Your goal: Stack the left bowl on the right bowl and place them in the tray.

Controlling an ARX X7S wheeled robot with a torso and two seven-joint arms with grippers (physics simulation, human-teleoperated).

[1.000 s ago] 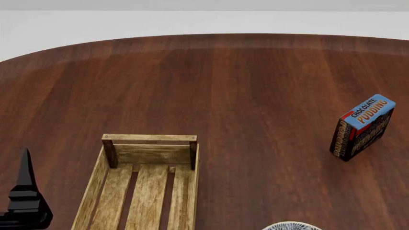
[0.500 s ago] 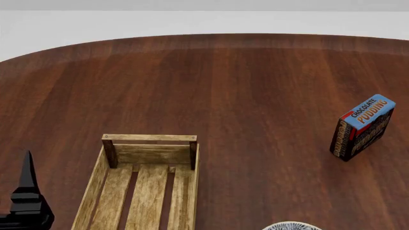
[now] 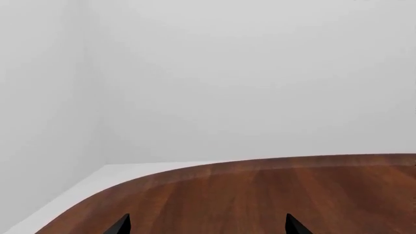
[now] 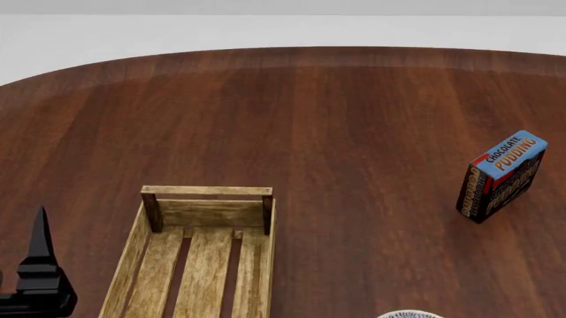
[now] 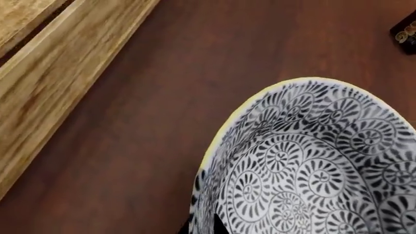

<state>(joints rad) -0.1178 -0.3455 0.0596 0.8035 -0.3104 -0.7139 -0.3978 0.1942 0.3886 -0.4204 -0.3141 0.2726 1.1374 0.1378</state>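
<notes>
A bowl (image 5: pixel 305 161) with a black-and-white swirl pattern and a yellowish rim fills the right wrist view. My right gripper (image 5: pixel 202 228) is shut on its wall, one dark fingertip inside and one outside. In the head view only a sliver of this bowl (image 4: pixel 409 314) shows at the bottom edge, right of the tray (image 4: pixel 150 212); I cannot tell whether it is the left or the right bowl. The light-wood tray holds nothing in its visible part. My left gripper (image 3: pixel 206 228) is open over bare table, and it shows left of the tray as left gripper (image 4: pixel 40 278).
A chocolate pudding box (image 4: pixel 500 175) stands upright at the right of the round dark-wood table (image 4: pixel 336 119). The tray's plank side (image 5: pixel 58 83) runs close beside the held bowl. A corner of the pudding box (image 5: pixel 406 33) shows beyond the bowl.
The bowl's sliver at the head view's bottom edge has shrunk and shifted slightly down and right. My left gripper has drifted a little to the right.
</notes>
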